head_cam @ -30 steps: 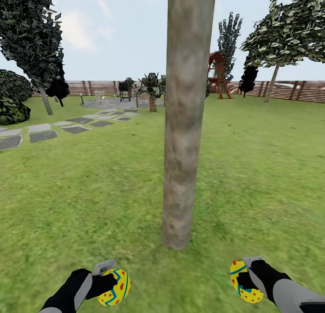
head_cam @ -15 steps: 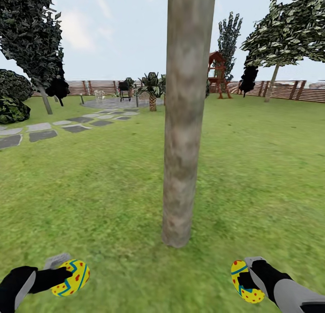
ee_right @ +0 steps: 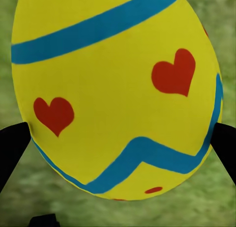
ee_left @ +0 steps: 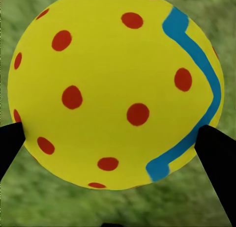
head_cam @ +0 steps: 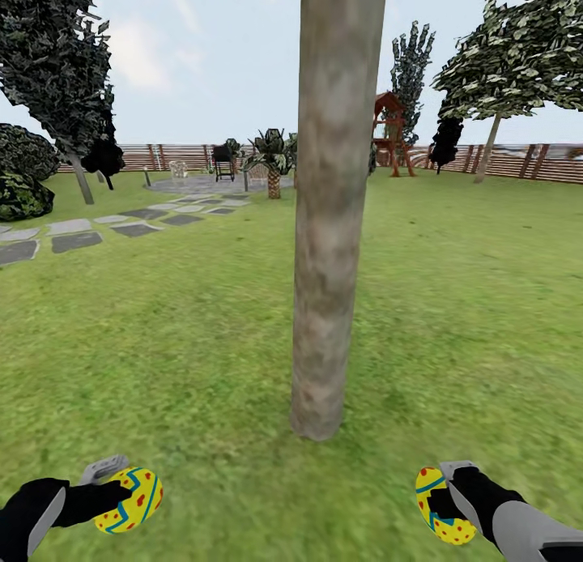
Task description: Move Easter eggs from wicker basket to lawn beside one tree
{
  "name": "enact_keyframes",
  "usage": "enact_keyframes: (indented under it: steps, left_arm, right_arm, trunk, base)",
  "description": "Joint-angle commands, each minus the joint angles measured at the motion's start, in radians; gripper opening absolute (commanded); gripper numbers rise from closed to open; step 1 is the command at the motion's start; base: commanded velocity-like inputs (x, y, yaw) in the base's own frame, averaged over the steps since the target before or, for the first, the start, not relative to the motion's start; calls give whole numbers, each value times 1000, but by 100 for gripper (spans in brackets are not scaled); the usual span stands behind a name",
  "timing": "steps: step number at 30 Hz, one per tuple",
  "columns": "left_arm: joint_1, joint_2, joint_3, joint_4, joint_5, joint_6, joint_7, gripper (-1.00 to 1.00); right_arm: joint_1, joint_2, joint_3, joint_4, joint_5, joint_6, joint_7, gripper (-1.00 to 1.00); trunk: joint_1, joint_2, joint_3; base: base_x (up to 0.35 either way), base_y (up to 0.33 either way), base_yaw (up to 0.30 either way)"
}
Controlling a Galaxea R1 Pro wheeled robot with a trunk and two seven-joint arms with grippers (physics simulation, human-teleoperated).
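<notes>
So the left claw (head_cam: 121, 491) has swung way out to the left over the last second, going from fairly close in front of the tree trunk (head_cam: 328, 222) to the far left side of the lawn (head_cam: 202, 343), and it's barely shifted in the last half second. It's clamped on a yellow Easter egg (head_cam: 129, 500); in the wrist cam that left egg (ee_left: 115, 89) sits between both dark fingertips (ee_left: 216, 153) with grass blurred behind it, so it looks like it's still off the ground.

The trunk base is dead centre, just ahead of both arms.

Over on the right, the right claw (head_cam: 441, 497) hasn't really budged and is gripping the second egg (head_cam: 437, 505), the one with hearts and blue zigzag in its wrist cam (ee_right: 118, 94).

My read: both eggs are already close enough to this tree, so lowering and letting go comes next. The third egg and the basket aren't in shot.
</notes>
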Motion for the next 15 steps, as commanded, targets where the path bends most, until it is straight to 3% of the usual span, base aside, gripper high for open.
enact_keyframes:
  steps: [1, 15]
  left_arm:
    - [0, -1, 4, 0, 6, 8, -1, -100]
    - [0, -17, 4, 0, 5, 8, -1, -100]
  right_arm:
    - [0, 0, 7, -2, 2, 7, 0, -100]
    - [0, 9, 9, -2, 2, 6, 0, -100]
  trunk:
    - [4, -8, -4]
    - [58, -106, -48]
  base:
    - [0, 0, 0]
    - [0, 0, 0]
